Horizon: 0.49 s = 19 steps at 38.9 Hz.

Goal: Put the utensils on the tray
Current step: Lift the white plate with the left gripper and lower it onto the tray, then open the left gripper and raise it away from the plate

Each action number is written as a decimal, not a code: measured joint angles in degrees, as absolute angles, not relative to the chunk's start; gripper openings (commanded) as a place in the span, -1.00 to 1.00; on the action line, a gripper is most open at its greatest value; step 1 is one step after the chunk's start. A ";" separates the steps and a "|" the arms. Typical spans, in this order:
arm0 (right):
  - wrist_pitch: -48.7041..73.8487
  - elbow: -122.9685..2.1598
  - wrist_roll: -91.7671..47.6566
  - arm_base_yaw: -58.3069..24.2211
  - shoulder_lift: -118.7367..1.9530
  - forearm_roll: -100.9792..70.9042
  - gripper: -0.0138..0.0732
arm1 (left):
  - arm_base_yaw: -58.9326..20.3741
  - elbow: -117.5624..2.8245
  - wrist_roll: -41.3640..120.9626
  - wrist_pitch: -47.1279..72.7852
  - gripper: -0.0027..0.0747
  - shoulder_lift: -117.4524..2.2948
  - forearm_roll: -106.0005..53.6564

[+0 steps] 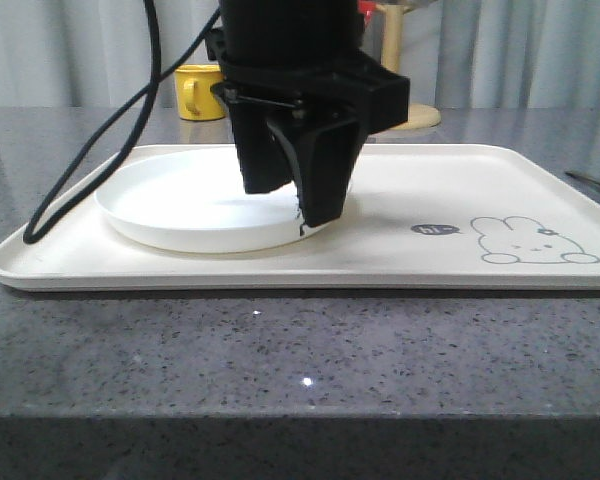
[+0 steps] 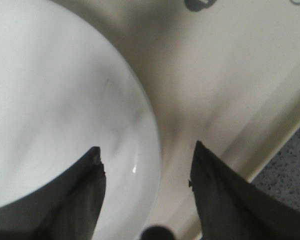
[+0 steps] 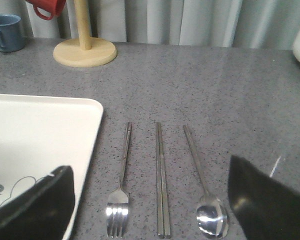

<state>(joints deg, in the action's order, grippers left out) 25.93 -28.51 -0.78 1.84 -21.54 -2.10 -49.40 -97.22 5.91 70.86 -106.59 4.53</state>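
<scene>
On the grey stone counter [image 3: 225, 85], beside the tray's [image 3: 40, 125] edge, lie slick, stiff utensils: the fork [image 3: 121, 192], chopsticks [image 3: 161, 185] and spoon [image 3: 204, 192]; pinch mid-handle. Both claws, left gripper [image 2: 147, 167] and right gripper [image 3: 150, 200], gape empty.

Beside the one large cream rectangular tray [image 3: 40, 130], three shiny silver metal utensils are being seen: one four-tined fork [image 3: 121, 187], one pair of flat chopsticks [image 3: 161, 180] and one round-bowled spoon [image 3: 205, 192]. One round white plate [image 1: 180, 205] is being carried on that tray. Behind it, three mugs are being counted: one yellow [image 1: 200, 92], one blue [image 3: 5, 32], one red [image 3: 46, 7].
</scene>
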 measured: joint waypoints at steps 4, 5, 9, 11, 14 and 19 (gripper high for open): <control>25.93 -28.51 -0.78 1.84 -21.54 -2.10 0.79 | -48.91 -97.22 5.93 70.86 -0.52 -103.50 4.79; 25.93 -28.51 -0.78 1.84 -21.54 -2.10 0.79 | -48.50 -97.22 5.93 70.86 -0.65 -102.80 4.79; 25.93 -28.51 -0.78 1.84 -21.54 -2.10 0.79 | -45.63 -97.34 5.93 70.86 -0.97 -99.89 4.56; 25.93 -28.51 -0.78 1.84 -21.54 -2.10 0.79 | -43.29 -97.14 5.93 70.86 -0.98 -98.51 4.18; 25.93 -28.51 -0.78 1.84 -21.54 -2.10 0.79 | -39.31 -95.91 5.93 70.70 -0.98 -96.52 3.02; 25.93 -28.51 -0.78 1.84 -21.54 -2.10 0.79 | -31.72 -90.68 5.93 67.47 -0.98 -91.85 0.35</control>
